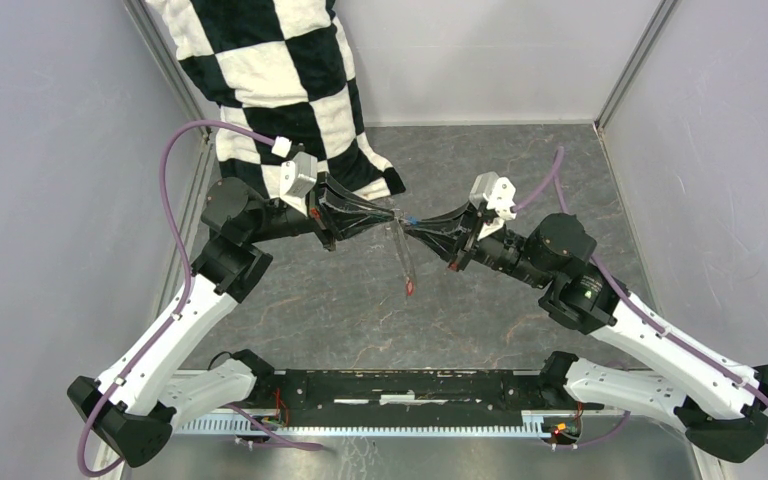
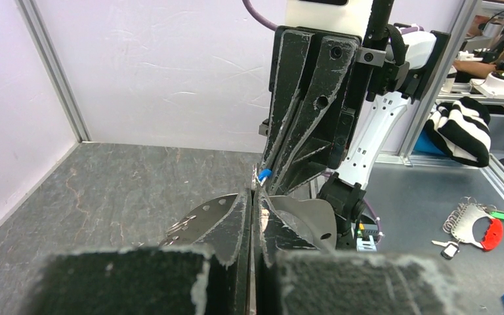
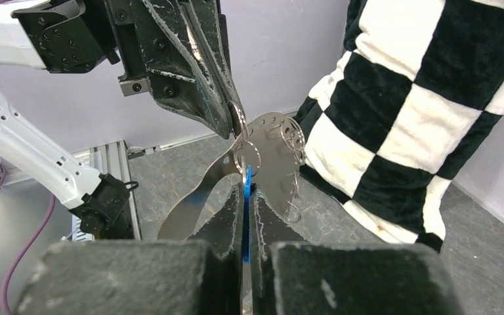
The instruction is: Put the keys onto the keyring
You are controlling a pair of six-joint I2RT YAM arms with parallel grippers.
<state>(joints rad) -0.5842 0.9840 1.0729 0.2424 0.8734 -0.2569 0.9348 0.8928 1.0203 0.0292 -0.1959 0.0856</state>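
Surface: dark grey slab [image 1: 520, 180], stone-like with pale veins, matt.
Walls: smooth pale lilac panels [image 1: 50, 150] in aluminium framing.
Cloth: plush black-and-white checked fabric [image 1: 270, 70], draped at the far left corner.
Left gripper [image 1: 396, 214]: black ribbed fingers pressed together, pinching the keyring's upper edge.
Keyring [image 3: 272, 154]: thin polished grey metal, a curved band with a row of small punched holes, hanging above the slab between both arms.
Right gripper [image 1: 408, 224]: fingers clamped tight on the blue key.
Blue key [image 3: 247, 187]: flat plastic head, edge-on between the pads, touching the keyring.
Red grip [image 1: 410, 289]: part of the keyring, at its lower end.
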